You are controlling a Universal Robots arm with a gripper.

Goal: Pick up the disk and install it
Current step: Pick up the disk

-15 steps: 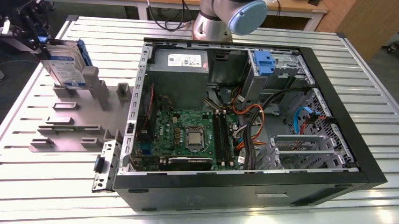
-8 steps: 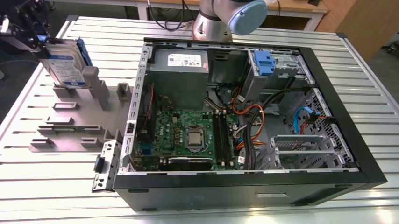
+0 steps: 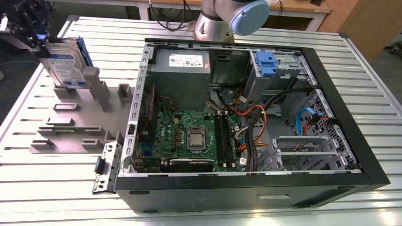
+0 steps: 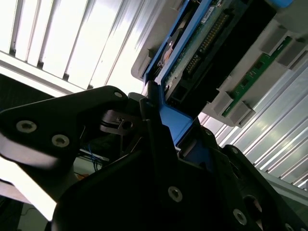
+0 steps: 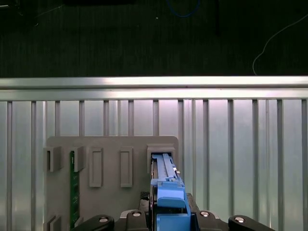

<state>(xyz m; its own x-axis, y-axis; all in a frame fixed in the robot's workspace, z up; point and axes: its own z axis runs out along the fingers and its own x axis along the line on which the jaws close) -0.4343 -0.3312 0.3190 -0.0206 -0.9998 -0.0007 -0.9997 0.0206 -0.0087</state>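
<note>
The disk [image 3: 66,66], silver with a white-and-blue label and a blue frame, stands on edge and slightly tilted at a slot of the grey fixture plate [image 3: 69,127] on the exterior view's left. My gripper [image 3: 43,43] is at its upper edge, shut on the blue frame. In the first wrist view the disk [image 5: 166,185] shows edge-on in the slot, with the gripper [image 5: 168,220] clamped on it. The second wrist view shows the black fingers [image 4: 154,144] closed around the blue frame [image 4: 178,122], the disk [image 4: 202,43] beyond them. Whether the disk still rests in the slot, I cannot tell.
An open computer case [image 3: 351,94] lies on the slatted table to the exterior view's right, with a grey power-supply box [image 3: 180,70], a motherboard [image 3: 188,136] and a drive bay holding a blue latch [image 3: 267,63]. A green circuit board [image 5: 74,183] stands in another fixture slot.
</note>
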